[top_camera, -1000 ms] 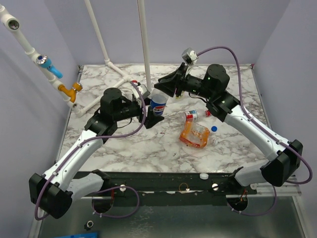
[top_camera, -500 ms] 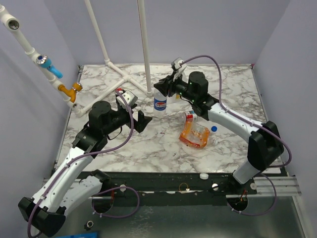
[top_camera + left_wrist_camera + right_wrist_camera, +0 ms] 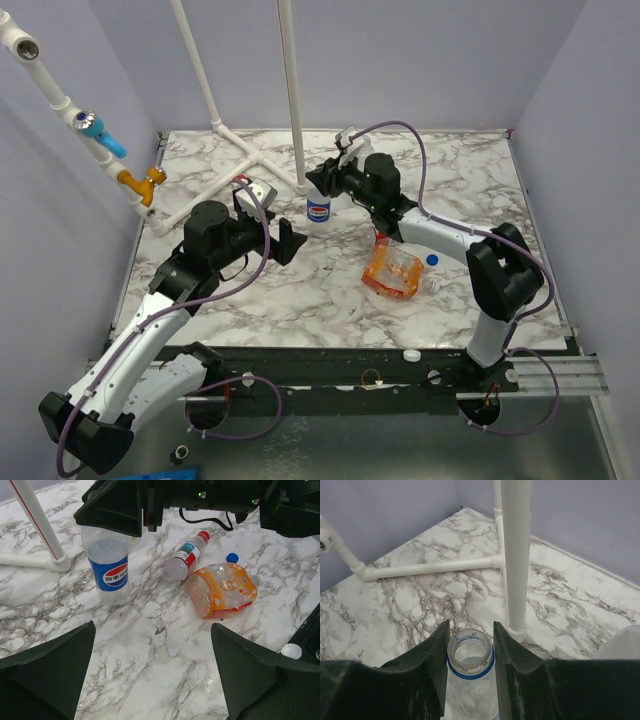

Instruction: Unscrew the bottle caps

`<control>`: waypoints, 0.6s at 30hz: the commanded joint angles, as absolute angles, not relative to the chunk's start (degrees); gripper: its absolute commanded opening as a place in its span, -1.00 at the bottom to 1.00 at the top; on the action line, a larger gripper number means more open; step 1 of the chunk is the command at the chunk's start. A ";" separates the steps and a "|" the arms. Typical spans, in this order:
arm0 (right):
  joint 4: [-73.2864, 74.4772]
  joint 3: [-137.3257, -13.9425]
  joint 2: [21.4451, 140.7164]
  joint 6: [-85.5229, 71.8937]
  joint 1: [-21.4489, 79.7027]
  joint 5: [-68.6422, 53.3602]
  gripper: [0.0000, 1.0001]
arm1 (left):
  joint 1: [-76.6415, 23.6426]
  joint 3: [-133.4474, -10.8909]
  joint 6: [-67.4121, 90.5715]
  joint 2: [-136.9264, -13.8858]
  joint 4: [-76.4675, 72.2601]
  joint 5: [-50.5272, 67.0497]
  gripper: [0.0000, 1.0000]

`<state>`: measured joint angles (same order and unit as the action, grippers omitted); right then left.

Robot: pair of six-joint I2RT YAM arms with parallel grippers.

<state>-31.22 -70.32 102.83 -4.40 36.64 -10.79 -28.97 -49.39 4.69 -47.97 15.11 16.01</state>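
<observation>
- Your right gripper (image 3: 470, 640) is clamped on the neck of the upright Pepsi bottle (image 3: 110, 570), far-centre of the table; mouth open, cap off.
- Your left gripper (image 3: 155, 680) gapes wide and holds nothing.
- A loose blue cap (image 3: 231, 557) lies beside the orange-label bottle (image 3: 222, 587); can't tell if that bottle is capped.
- The red-label bottle (image 3: 182, 560) lies flat with its red cap (image 3: 203, 535) on: left to do.
- Surface: marbled tabletop (image 3: 300, 300), white PVC pipes (image 3: 292, 90), lilac walls (image 3: 420, 60).
</observation>
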 commanded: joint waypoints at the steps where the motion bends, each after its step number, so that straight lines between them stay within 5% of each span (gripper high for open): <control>1: -34.57 -69.88 104.85 -3.40 36.55 -9.48 -0.99 | -28.83 -52.18 6.55 -49.42 16.35 17.52 0.97; 8: -32.89 -69.55 105.20 -3.21 36.51 -10.24 -0.83 | -28.83 -52.33 5.73 -50.79 16.27 18.71 0.97; 15: -30.64 -70.41 104.94 -2.56 36.51 -12.37 0.04 | -28.83 -53.35 5.45 -52.04 16.00 19.92 0.97; 18: -29.45 -71.34 104.78 -2.18 36.55 -13.11 0.23 | -28.83 -53.52 4.79 -51.86 15.85 20.22 0.97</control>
